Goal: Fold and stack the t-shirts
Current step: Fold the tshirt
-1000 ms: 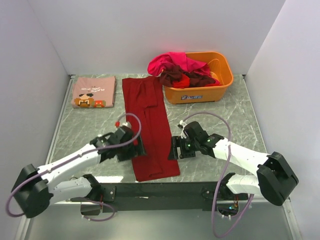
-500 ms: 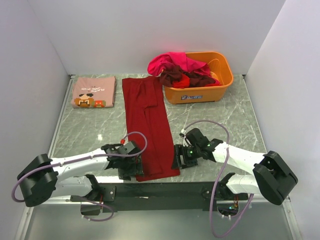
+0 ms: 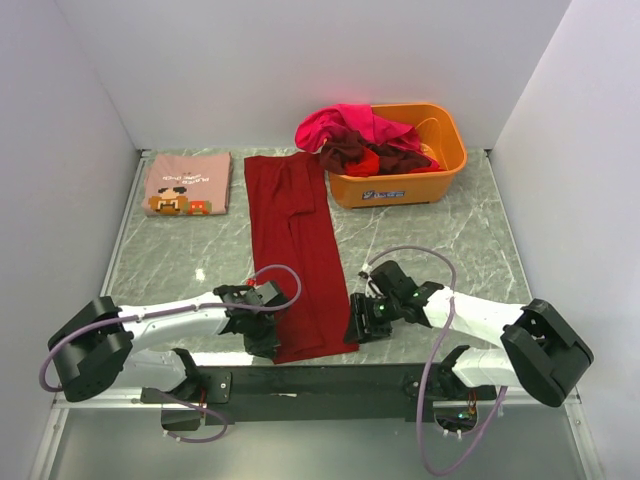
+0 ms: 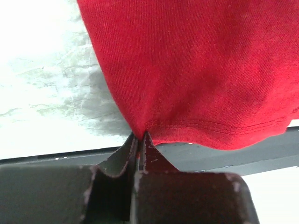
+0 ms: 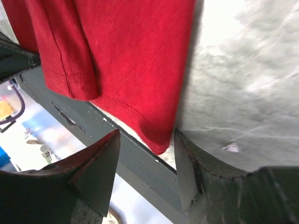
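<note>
Long folded strip of dark red t-shirt (image 3: 298, 250) flat on marble table (image 3: 450, 240), running from back edge toward arm bases. Near-left hem corner pinched in left gripper (image 4: 138, 140), fingers pressed together on the cloth, fabric drawn to a point there. Right gripper (image 5: 147, 140) at near-right hem corner, fingers spread, corner sitting between them, not clamped. Folded dusty pink t-shirt (image 3: 186, 183), pixel print up, at back left, apart from red strip. Orange tub (image 3: 445, 160) at back right, just beside strip's far end, heaped with magenta, maroon and red t-shirts (image 3: 360, 135), magenta one spilling over left rim.
</note>
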`<control>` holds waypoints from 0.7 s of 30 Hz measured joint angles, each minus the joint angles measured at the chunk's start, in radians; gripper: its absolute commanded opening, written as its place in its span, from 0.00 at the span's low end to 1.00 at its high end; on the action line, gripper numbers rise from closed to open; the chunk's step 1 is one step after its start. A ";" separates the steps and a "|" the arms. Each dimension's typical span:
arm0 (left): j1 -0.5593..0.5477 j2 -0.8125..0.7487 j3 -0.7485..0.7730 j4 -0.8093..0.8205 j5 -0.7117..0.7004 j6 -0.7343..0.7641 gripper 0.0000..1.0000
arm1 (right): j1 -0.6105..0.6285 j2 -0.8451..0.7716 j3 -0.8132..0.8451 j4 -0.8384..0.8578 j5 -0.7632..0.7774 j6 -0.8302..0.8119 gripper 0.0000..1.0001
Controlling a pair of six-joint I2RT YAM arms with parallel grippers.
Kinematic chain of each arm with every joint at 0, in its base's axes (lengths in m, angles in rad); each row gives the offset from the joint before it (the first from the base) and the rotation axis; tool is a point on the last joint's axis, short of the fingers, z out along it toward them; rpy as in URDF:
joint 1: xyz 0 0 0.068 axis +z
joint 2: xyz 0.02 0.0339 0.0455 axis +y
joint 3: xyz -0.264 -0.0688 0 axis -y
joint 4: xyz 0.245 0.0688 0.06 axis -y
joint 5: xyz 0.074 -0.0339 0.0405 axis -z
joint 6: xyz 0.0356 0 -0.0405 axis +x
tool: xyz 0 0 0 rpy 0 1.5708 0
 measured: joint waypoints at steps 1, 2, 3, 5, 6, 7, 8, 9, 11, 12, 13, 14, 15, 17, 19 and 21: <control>-0.001 -0.001 -0.001 0.004 0.003 0.001 0.01 | 0.008 0.000 -0.003 0.003 -0.001 0.005 0.55; 0.000 -0.003 -0.005 0.010 0.006 -0.001 0.01 | 0.019 0.000 -0.006 0.006 0.000 0.012 0.48; 0.000 -0.012 -0.011 0.016 0.009 -0.007 0.01 | 0.030 0.000 -0.010 0.010 0.000 0.018 0.27; -0.001 -0.043 -0.034 0.034 0.010 -0.018 0.01 | 0.048 0.000 -0.029 0.021 0.004 0.034 0.22; -0.001 -0.064 -0.049 0.046 0.009 -0.027 0.01 | 0.055 0.000 -0.044 0.026 0.005 0.043 0.11; -0.001 -0.084 -0.065 0.056 0.009 -0.036 0.01 | 0.059 0.000 -0.056 0.030 -0.007 0.050 0.06; -0.001 -0.104 -0.079 0.066 0.009 -0.046 0.01 | 0.065 0.000 -0.060 0.032 -0.007 0.061 0.00; -0.002 -0.120 -0.090 0.072 0.008 -0.058 0.01 | 0.073 0.000 -0.060 0.034 -0.003 0.068 0.00; -0.006 -0.144 -0.106 0.078 0.005 -0.077 0.01 | 0.084 -0.003 -0.060 0.037 0.006 0.077 0.00; -0.011 -0.156 -0.113 0.078 0.002 -0.089 0.01 | 0.089 -0.010 -0.061 0.035 0.012 0.080 0.00; -0.019 -0.172 -0.122 0.074 -0.002 -0.099 0.01 | 0.092 -0.025 -0.069 0.037 0.017 0.084 0.00; -0.028 -0.195 -0.133 0.068 -0.004 -0.113 0.01 | 0.095 -0.051 -0.082 0.037 0.020 0.090 0.00; -0.036 -0.216 -0.143 0.056 -0.005 -0.123 0.01 | 0.098 -0.079 -0.096 0.035 0.020 0.096 0.00; -0.051 -0.266 -0.165 0.032 -0.006 -0.148 0.01 | 0.106 -0.146 -0.132 0.035 0.019 0.114 0.00; -0.057 -0.314 -0.174 0.004 -0.006 -0.167 0.01 | 0.112 -0.197 -0.154 0.031 0.020 0.132 0.00; -0.064 -0.361 -0.180 -0.029 -0.006 -0.178 0.01 | 0.116 -0.240 -0.166 0.028 0.021 0.148 0.00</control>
